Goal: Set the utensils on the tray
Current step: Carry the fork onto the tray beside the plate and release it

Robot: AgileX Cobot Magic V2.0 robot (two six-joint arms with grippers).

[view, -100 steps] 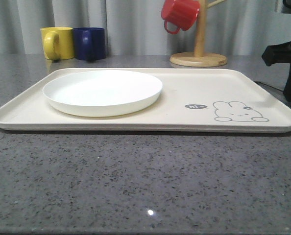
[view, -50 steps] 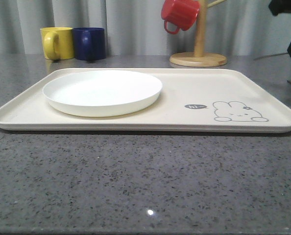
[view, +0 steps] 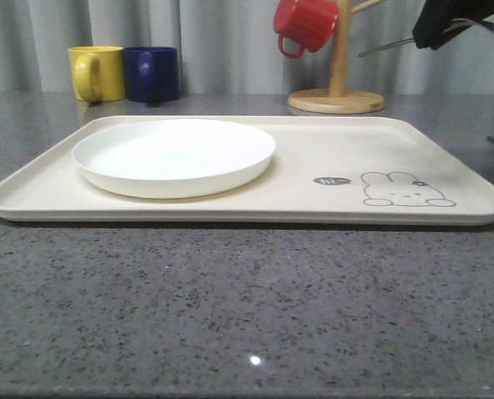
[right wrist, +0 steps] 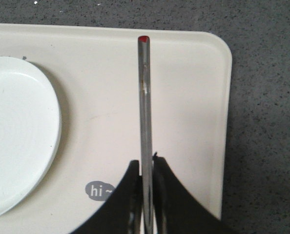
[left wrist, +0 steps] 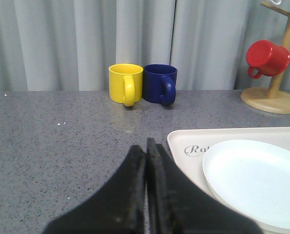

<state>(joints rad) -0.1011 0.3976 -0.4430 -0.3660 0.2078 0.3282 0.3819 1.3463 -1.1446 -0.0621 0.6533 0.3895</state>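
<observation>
Lifting into the frame's upper right, your right gripper point(view: 447, 25) now carries a slim silver metal utensil point(right wrist: 145, 122) pinched between closed fingers over the cream rectangular tray point(right wrist: 194, 97), ready for lowering; left fingers point(left wrist: 135, 195) pressed together, empty.

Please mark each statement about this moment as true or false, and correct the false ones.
1. The right gripper is shut on a slim metal utensil. True.
2. The white plate covers the rabbit drawing. False: the plate lies to the left of the drawing, apart from it.
3. The red mug stands on the table. False: it hangs on the wooden mug tree.
4. The yellow mug stands beside the blue mug. True.
5. The left gripper is open. False: its jaws are shut together, empty.
</observation>
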